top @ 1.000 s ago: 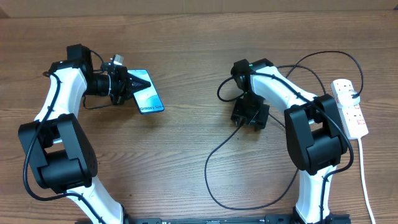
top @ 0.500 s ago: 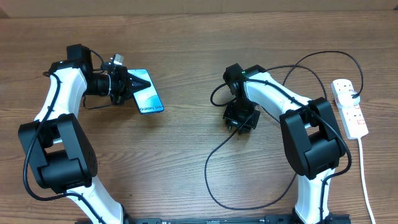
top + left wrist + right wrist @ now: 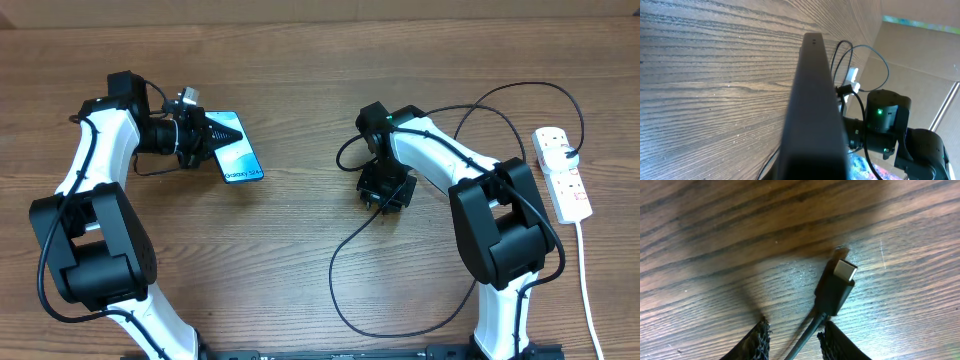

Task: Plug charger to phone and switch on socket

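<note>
- Over the last second the right gripper (image 3: 385, 190) has been sliding left across the counter (image 3: 300, 80), toward the phone (image 3: 240, 158), and most of that shift came early. The left arm and the phone are sitting just as they were.
- The right gripper is closing around the charger (image 3: 345, 255). In the wrist view its jaws are standing narrow, with the cable running out between them and still loose just behind the connector tip (image 3: 836, 287).
- The tip is lying on the wood and casting a shadow, with its metal end pointing forward. Gripping this close to the tip would probably keep it stiff enough to aim at a port.
- The left gripper (image 3: 208, 135) is clamping the far end of the phone at far left. It seems to be steadying the phone so that it is not sliding away when the connector pushes in.
- The phone's lettered near end is staying free and facing the open counter, presumably where the port is sitting.
- The tip and the phone are well apart, so the approach is only partly done.
- The socket (image 3: 562, 175) is lying at the far right, untouched, with the charger's other end looping to its far end. Whether it is switched on is too small to tell.
</note>
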